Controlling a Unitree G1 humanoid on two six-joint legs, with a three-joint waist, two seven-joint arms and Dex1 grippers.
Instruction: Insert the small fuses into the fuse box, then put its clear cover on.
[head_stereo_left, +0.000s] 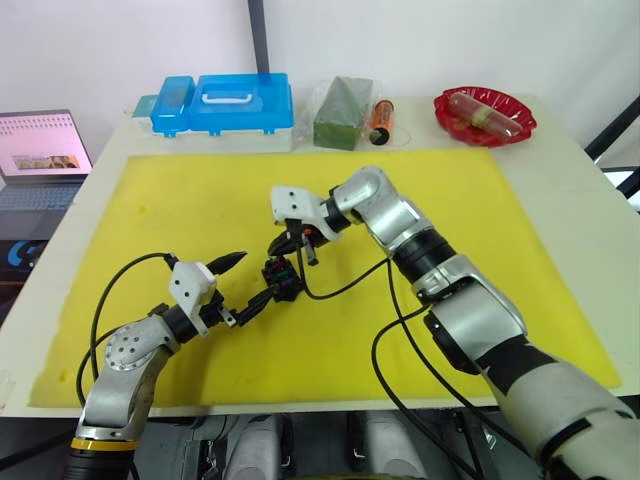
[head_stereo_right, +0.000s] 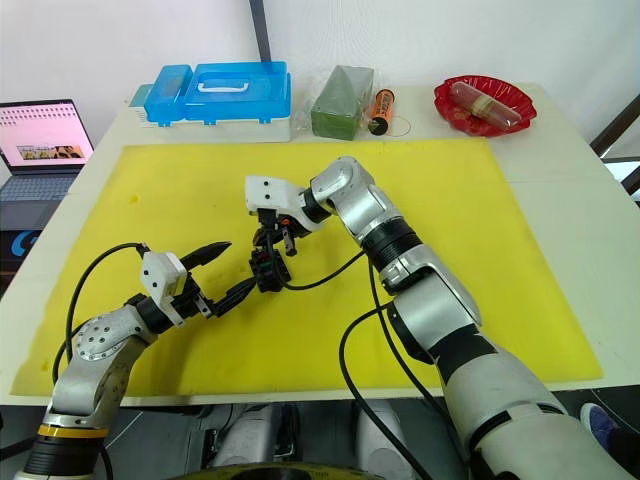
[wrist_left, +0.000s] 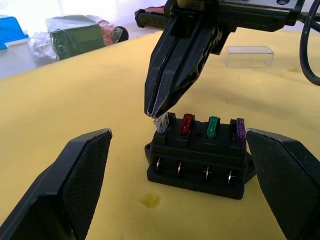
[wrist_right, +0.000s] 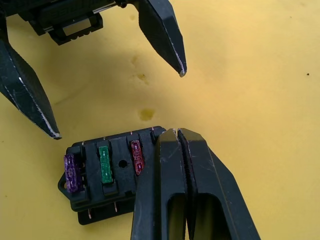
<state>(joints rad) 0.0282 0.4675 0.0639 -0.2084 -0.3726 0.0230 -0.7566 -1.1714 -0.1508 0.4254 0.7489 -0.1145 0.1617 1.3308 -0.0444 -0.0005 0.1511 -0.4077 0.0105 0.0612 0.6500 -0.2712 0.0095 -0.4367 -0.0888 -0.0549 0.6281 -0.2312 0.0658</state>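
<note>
Your box (wrist_left: 197, 157) sits mid-mat (head_stereo_left: 520, 230), with red (wrist_left: 187, 123), green (wrist_left: 213, 126) and purple (wrist_left: 240, 128) fuses seated; the grey fuse (wrist_left: 163, 121) is half into the end slot, pinched by the right gripper (wrist_left: 159, 109); the left gripper (head_stereo_left: 236, 284) stands spread beside the box; you're on the last insertion, I judge; press straight down, then fetch the cover (wrist_left: 250, 56), lying to the right on the mat.
</note>
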